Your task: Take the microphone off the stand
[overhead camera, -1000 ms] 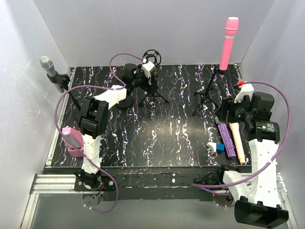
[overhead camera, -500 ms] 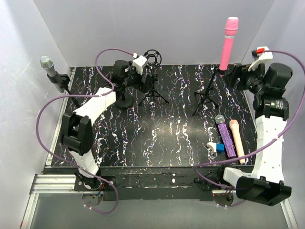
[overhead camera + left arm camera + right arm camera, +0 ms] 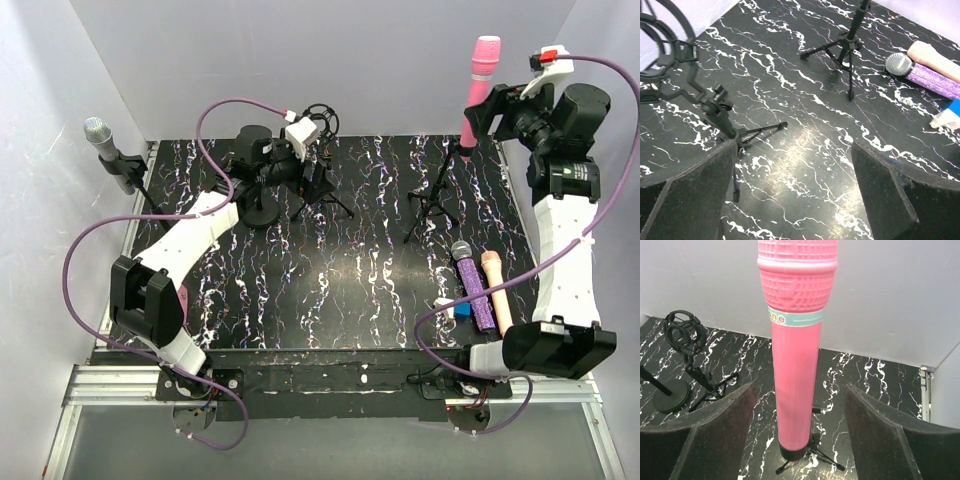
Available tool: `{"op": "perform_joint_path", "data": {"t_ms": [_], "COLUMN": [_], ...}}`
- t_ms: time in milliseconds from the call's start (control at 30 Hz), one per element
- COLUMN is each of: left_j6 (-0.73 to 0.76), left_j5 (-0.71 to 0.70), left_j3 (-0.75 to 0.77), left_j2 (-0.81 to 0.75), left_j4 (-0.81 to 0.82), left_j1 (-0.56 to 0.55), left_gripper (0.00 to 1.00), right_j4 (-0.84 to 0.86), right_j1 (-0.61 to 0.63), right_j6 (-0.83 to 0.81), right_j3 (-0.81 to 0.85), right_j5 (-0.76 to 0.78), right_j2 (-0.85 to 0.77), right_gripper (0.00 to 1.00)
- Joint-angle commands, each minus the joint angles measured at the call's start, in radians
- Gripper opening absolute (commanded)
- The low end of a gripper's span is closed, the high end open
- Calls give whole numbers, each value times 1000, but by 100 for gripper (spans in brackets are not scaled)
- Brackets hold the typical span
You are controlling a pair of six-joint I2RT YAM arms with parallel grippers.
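Note:
A pink microphone (image 3: 479, 88) stands upright in a black tripod stand (image 3: 432, 200) at the back right. My right gripper (image 3: 488, 112) is open and level with the microphone's body. In the right wrist view the pink microphone (image 3: 796, 355) stands between the open jaws of my right gripper (image 3: 799, 390), closer to the left finger, with gaps on both sides. My left gripper (image 3: 312, 172) is open and empty, held over the table beside an empty shock-mount stand (image 3: 320, 122). In the left wrist view my left gripper (image 3: 795, 150) has only the table between its fingers.
A silver microphone (image 3: 101, 137) sits on a stand at the far left. A purple glitter microphone (image 3: 473, 292), a peach microphone (image 3: 498, 296) and a blue block (image 3: 461, 309) lie at the front right. A round-base stand (image 3: 262, 212) stands next to the shock mount.
My right arm has risen and reached back until its open jaws flank the pink microphone. My left arm has risen and moved toward the front by the shock-mount stand.

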Motion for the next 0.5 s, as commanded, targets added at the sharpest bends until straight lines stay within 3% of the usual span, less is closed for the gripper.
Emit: {"op": "perform_joint_path", "data": {"t_ms": [0, 133, 233, 300, 467], "left_j6": [22, 39, 46, 54, 89], "left_j5": [40, 48, 63, 77, 97], "left_j3": [44, 51, 56, 61, 74], "left_j2": [-38, -43, -49, -49, -63], "left_j4": [-49, -59, -60, -66, -86], "left_j1": [-21, -36, -42, -42, -42], "left_gripper": [98, 98, 98, 98, 98], "right_j4": [86, 93, 80, 67, 75], "right_j1": [51, 91, 97, 97, 97], "right_j6": [-37, -79, -97, -111, -107], "right_j3": [55, 61, 68, 72, 68], "right_j5": [82, 183, 202, 185, 70], "right_j2": [34, 59, 74, 80, 82], "right_gripper": [77, 70, 58, 47, 30]}}
